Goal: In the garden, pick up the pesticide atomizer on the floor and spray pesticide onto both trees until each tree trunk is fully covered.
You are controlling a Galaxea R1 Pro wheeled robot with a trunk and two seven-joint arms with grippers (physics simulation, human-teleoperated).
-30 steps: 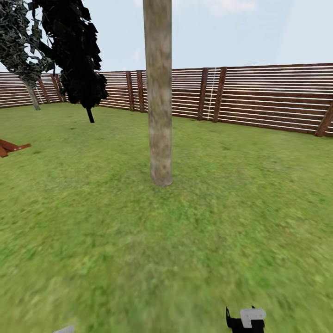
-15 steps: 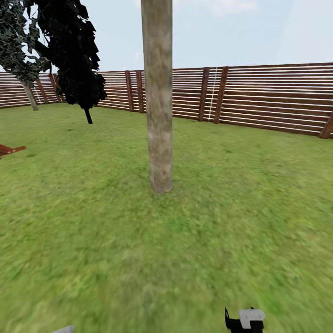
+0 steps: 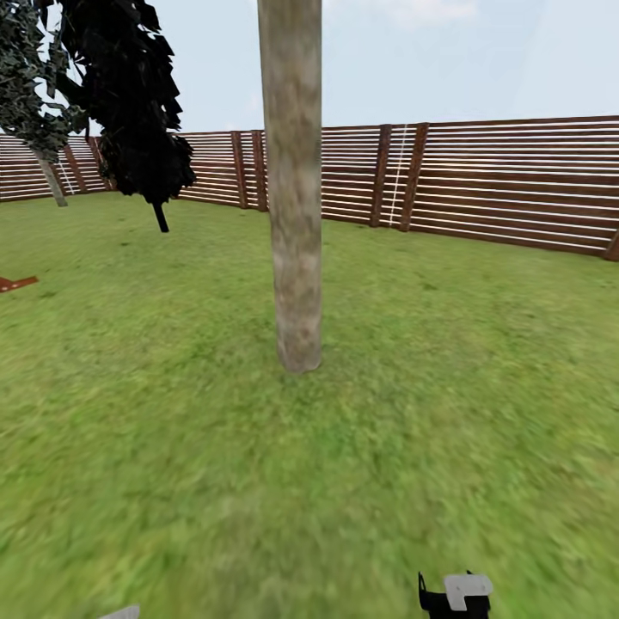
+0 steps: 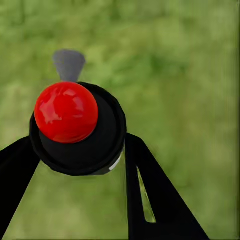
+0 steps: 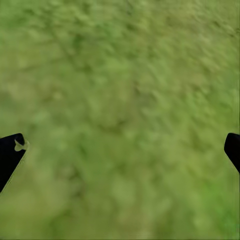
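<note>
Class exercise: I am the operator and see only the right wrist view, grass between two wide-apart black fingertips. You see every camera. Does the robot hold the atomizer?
Observer: Yes. In the left wrist view the left gripper is shut on the atomizer, black with a red knob.
Operator: Is a tree close?
Observer: In the head view a pale tree trunk stands straight ahead on the lawn.
Operator: What lies beyond it?
Observer: A brown slatted fence, with a near-black conifer towards the left.

A mottled beige-grey tree trunk (image 3: 295, 185) stands on green lawn (image 3: 258, 481) before a brown slatted fence (image 3: 507, 180); the atomizer (image 4: 77, 127) is black, red-capped.
</note>
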